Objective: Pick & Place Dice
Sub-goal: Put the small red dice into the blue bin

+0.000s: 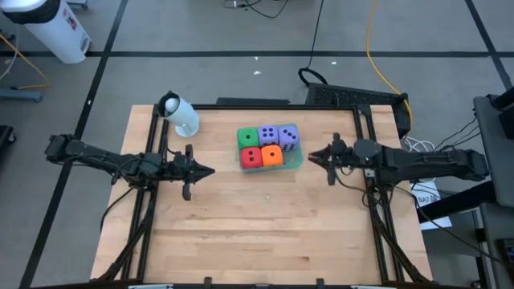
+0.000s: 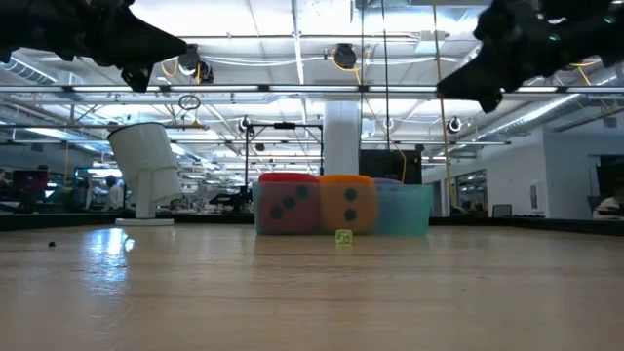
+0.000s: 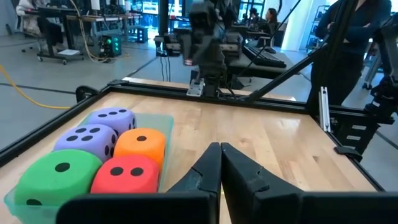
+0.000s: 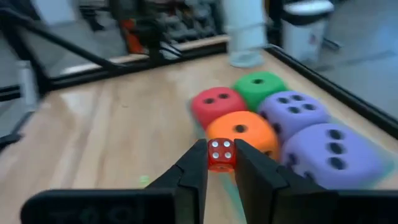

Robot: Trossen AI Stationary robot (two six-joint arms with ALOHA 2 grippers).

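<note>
We log a white cylinder-shaped device point(image 1: 178, 114) on its stand near the table's far left corner, well apart from the dice. A dark keyboard-like slab point(image 1: 353, 96) lies off the far right corner, and a white bin point(image 1: 55, 28) stands on the floor off the far left corner. A very small yellowish die point(image 2: 343, 238) sits on the wood in front of the tray in the low view. Nothing stands between either gripper and the tray. We see printed letters on a white label off the table's right side.

The five large dice sit packed in a shallow translucent teal tray point(image 1: 299, 157) at the table's middle, toward the far edge: green die point(image 1: 247, 137) and two purple dice point(image 1: 279, 136) in the far row, red die point(image 1: 251, 156) and orange die point(image 1: 272, 155) in the near row. They look soft, with rounded corners and dark pips; the red shows two pips on top, the orange one.

Left gripper point(image 1: 204, 170) hovers left of the tray, above the table, fingers point(image 3: 208, 168) pressed together with nothing between them. Right gripper point(image 1: 315, 157) hovers just right of the tray, fingers narrowed on a tiny red die point(image 4: 221, 154) with white pips, four showing.
</note>
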